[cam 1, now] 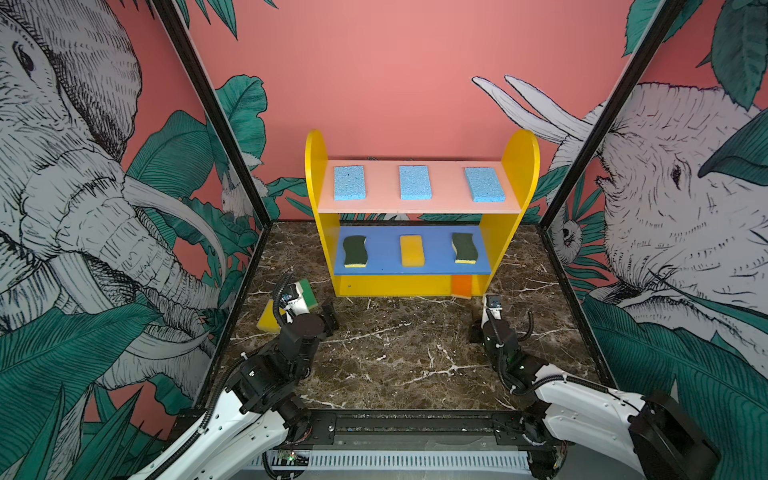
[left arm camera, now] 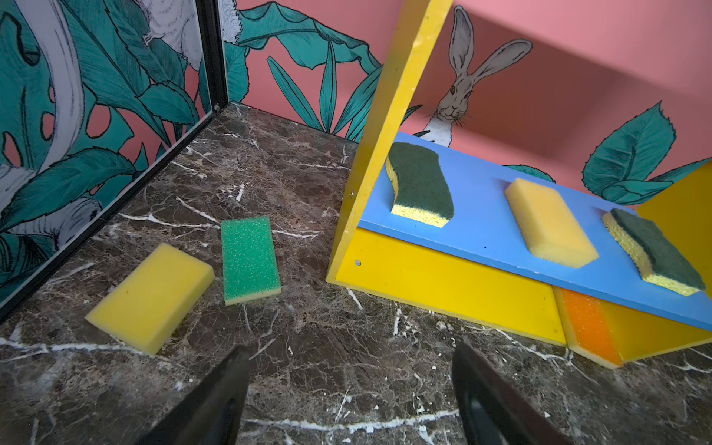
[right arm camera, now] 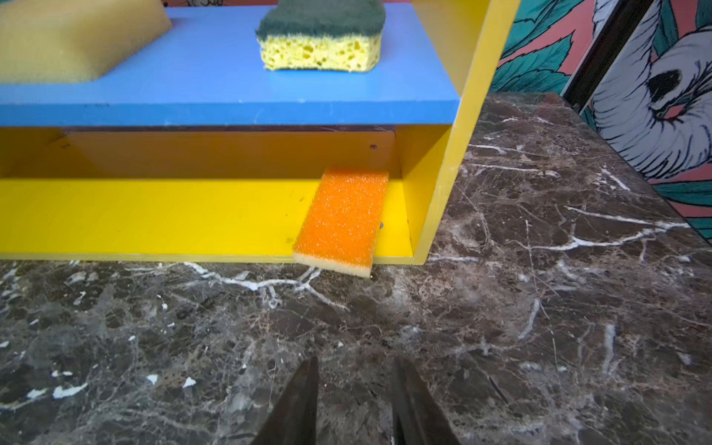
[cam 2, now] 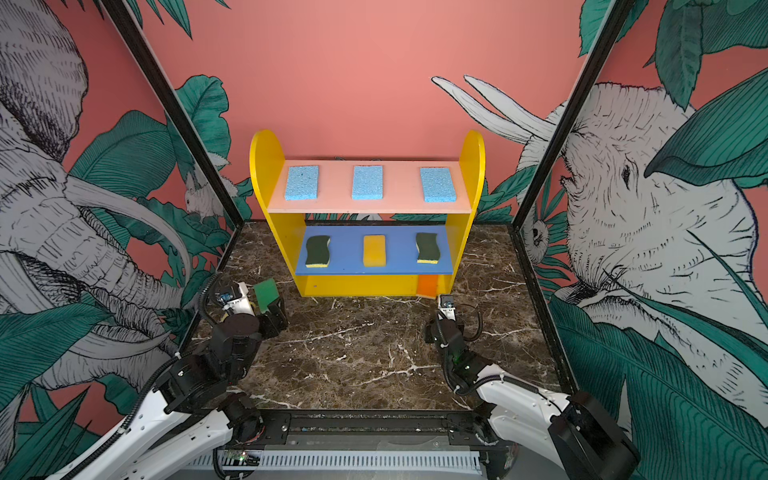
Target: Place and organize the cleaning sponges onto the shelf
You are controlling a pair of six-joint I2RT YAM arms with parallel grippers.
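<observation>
The shelf (cam 1: 519,166) holds three light-blue sponges (cam 1: 415,182) on its pink top board. On the blue middle board a yellow sponge (cam 1: 412,250) lies between two wavy dark-green ones (cam 1: 355,251). An orange sponge (right arm camera: 345,219) lies at the right end of the yellow base, its front corner overhanging the edge. A bright green sponge (left arm camera: 249,260) and a yellow sponge (left arm camera: 152,294) lie on the floor left of the shelf. My left gripper (left arm camera: 352,370) hovers just short of them, open and empty. My right gripper (right arm camera: 354,370) is in front of the orange sponge, its jaws narrowly apart and empty.
The marble floor (cam 1: 395,353) is walled by printed panels with black corner posts (cam 1: 232,137) on both sides. The left panel stands close beside the loose yellow sponge. Both arms reach in from the front rail (cam 1: 415,424).
</observation>
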